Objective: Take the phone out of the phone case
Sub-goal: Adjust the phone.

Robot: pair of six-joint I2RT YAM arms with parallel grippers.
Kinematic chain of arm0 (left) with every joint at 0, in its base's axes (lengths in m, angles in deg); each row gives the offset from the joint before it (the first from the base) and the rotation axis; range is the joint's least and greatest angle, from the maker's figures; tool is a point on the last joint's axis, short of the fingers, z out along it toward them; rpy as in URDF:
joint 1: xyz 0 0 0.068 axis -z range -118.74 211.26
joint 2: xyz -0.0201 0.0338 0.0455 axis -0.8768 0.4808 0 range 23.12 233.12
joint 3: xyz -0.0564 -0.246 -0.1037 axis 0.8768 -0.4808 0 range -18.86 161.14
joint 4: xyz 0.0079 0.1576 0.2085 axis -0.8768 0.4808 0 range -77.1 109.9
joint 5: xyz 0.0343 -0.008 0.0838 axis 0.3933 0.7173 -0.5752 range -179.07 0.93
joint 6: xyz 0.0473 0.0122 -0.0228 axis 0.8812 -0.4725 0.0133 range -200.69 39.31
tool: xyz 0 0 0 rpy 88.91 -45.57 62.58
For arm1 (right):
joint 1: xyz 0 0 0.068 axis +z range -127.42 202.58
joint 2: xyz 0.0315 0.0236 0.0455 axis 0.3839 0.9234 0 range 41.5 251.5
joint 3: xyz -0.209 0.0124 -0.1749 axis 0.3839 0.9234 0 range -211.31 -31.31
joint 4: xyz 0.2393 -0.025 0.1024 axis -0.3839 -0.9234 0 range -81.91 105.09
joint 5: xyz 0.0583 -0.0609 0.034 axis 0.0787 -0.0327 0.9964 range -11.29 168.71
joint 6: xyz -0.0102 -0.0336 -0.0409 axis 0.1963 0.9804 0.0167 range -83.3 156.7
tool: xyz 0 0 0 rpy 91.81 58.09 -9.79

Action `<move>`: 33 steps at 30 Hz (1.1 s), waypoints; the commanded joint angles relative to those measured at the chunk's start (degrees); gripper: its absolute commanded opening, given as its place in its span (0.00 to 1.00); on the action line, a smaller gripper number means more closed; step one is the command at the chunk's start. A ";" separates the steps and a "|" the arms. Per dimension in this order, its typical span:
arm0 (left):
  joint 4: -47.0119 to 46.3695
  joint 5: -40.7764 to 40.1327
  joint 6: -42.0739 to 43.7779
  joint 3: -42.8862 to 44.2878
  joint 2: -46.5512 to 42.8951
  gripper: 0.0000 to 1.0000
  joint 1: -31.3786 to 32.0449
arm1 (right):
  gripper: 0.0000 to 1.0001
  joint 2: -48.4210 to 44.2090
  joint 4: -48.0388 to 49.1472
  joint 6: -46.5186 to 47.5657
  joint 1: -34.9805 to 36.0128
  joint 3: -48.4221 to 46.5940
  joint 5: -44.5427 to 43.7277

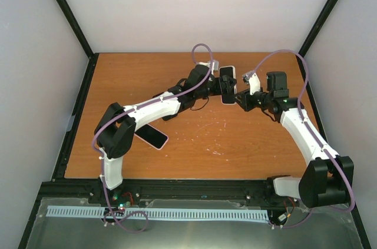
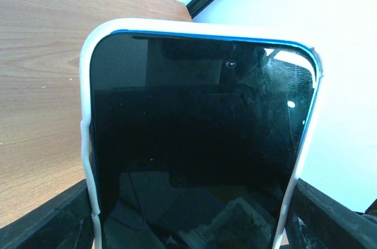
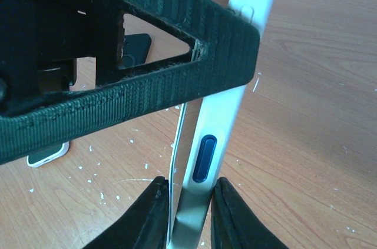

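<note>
At upper centre of the overhead view, the black-screened, blue-edged phone, seated in its white phone case, is held over the brown wooden table. The left claw clamps the case's long sides. The right claw, nearly closed, straddles one edge.

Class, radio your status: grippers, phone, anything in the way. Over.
Left gripper shut on phone case. Right gripper part open around case edge. Phone inside case, aloft. Second phone on table, not blocking.
</note>
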 commanded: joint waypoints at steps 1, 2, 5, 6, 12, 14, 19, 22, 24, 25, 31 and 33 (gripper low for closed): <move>-4.48 -0.21 -0.93 1.75 -2.73 0.59 0.10 | 0.22 0.81 1.39 -0.91 0.56 -1.35 1.45; -4.34 -0.26 -0.85 1.76 -2.79 0.59 0.14 | 0.22 1.16 1.35 -1.12 0.56 -1.54 1.86; -4.26 -0.34 -0.61 1.53 -3.02 0.59 0.15 | 0.24 1.74 1.45 -1.54 0.56 -1.69 3.15; -4.33 -0.38 -0.60 1.39 -3.13 0.59 0.15 | 0.26 1.86 1.58 -1.67 0.56 -1.69 3.33; -3.80 -0.54 -0.47 1.47 -2.95 0.60 0.15 | 0.08 2.27 1.27 -1.82 0.51 -1.63 3.69; -4.16 -0.73 -0.22 0.93 -3.20 0.64 0.10 | 0.03 1.96 1.28 -1.78 0.48 -1.55 3.15; 0.36 0.08 4.37 3.45 -3.38 0.99 -1.65 | 0.03 2.17 -1.75 -0.98 -2.51 -3.95 4.81; 1.33 4.38 8.86 2.13 -4.91 1.00 -4.23 | 0.03 2.09 -4.66 1.58 -6.97 -5.64 8.75; 0.75 5.64 8.36 -1.45 -7.47 1.00 -6.36 | 0.03 1.92 -7.39 5.38 -10.19 -6.39 14.49; -3.25 8.18 7.40 -5.31 -9.36 1.00 -8.11 | 0.03 1.73 -9.69 9.16 -11.60 -6.48 19.18; -42.59 28.53 4.73 -30.84 -16.86 1.00 -12.07 | 0.04 0.27 -29.30 30.70 -12.54 -4.83 35.70; -46.71 34.16 5.48 -31.76 -16.37 0.99 -12.07 | 0.04 -0.39 -30.39 31.44 -12.54 -3.95 37.00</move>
